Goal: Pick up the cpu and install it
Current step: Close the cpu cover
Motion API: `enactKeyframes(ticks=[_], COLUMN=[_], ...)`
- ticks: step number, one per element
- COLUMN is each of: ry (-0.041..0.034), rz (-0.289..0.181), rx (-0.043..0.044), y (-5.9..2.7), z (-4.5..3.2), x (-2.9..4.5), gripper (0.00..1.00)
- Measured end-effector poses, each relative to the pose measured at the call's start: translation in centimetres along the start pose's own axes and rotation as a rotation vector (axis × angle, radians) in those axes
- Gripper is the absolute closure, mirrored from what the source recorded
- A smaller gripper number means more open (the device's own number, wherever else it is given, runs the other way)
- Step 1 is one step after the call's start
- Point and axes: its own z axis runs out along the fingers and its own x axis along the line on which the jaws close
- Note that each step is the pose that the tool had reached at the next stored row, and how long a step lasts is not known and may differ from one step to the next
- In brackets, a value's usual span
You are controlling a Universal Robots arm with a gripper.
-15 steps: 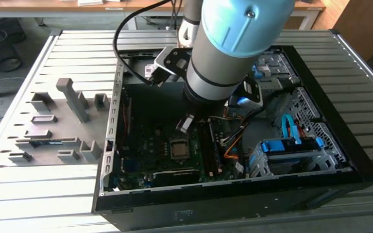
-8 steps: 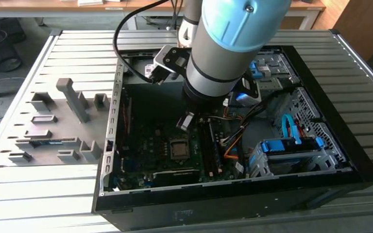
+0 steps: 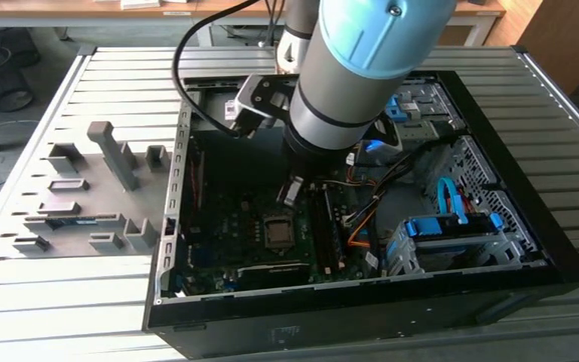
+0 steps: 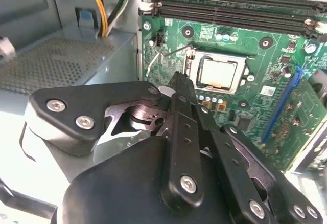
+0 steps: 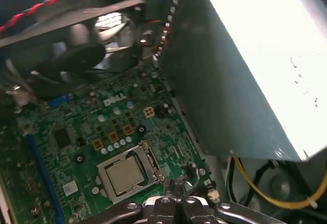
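Gripper (image 4: pixel 180 83) closed and empty above motherboard (image 4: pixel 265 65), where one cpu (image 4: pixel 218 73) sits socketed.

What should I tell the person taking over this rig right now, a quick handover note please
Gripper: above the motherboard inside the computer case, beside the socket; it holds nothing that I can see.
The cpu sits in the socket, inside the metal socket frame; both wrist views show its silver top.
Done: the cpu looks placed in the socket.
Left: I cannot tell whether the frame and its lever are latched; check that.
The grey fixture blocks lie on the table at the exterior view's left.
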Motion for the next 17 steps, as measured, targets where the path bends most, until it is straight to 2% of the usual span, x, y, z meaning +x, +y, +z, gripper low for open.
enactKeyframes(ticks=[5, 6, 7, 9, 17], ry=[0.0212, 0.0278, 0.0390, 0.0681, 0.2104], rz=[-0.084, -0.097, -0.105, -0.115, -0.127], rx=[-0.0143, -0.0153, -0.0135, -0.0060, 0.0389], y=[0.00, 0.00, 0.00, -0.01, -0.01], z=[0.02, 0.02, 0.03, 0.05, 0.06], x=[0.01, 0.01, 0.01, 0.01, 0.01], gripper=[0.90, 0.90, 0.90, 0.90, 0.90])
